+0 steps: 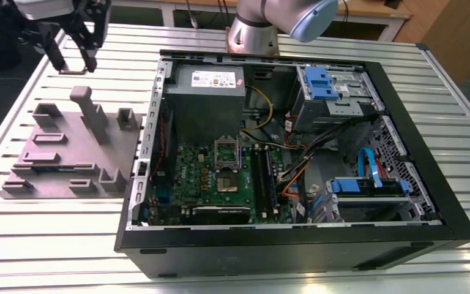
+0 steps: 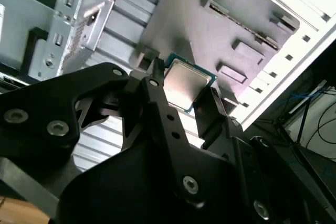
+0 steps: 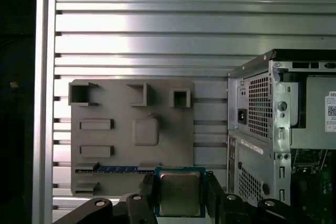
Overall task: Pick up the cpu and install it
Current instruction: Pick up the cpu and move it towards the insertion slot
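Second wrist view: the cpu [image 2: 186, 83], silver top on a green edge, sits pinched between the two black fingers of the claw [image 2: 185, 85], one finger on each opposite edge. First wrist view agrees: the cpu [image 3: 179, 192] is held level, and the claw [image 3: 180, 193] is closed on its sides.

- Where: chip held in the air, clear of the grey holder plate [image 3: 131, 129] beneath it and touching nothing but the fingers.
- Holder plate: a square seat [image 3: 145, 131] near its middle is bare; a long narrow stick [image 3: 113, 169] lies in a slot along one edge.
- Exterior view: the claw [image 1: 73, 64] hangs over the slatted table [image 1: 55, 239] at the exterior view's left, by the far end of the holder plate [image 1: 71, 153]. The open computer case [image 1: 431, 184] lies to the exterior view's right, well apart.
- The socket [image 1: 227, 160] on the green board inside the case looks unoccupied, though I cannot be sure.

Progress, as a judgement: pick-up done, grip looks square. Install not yet done; the chip is nowhere near the socket.
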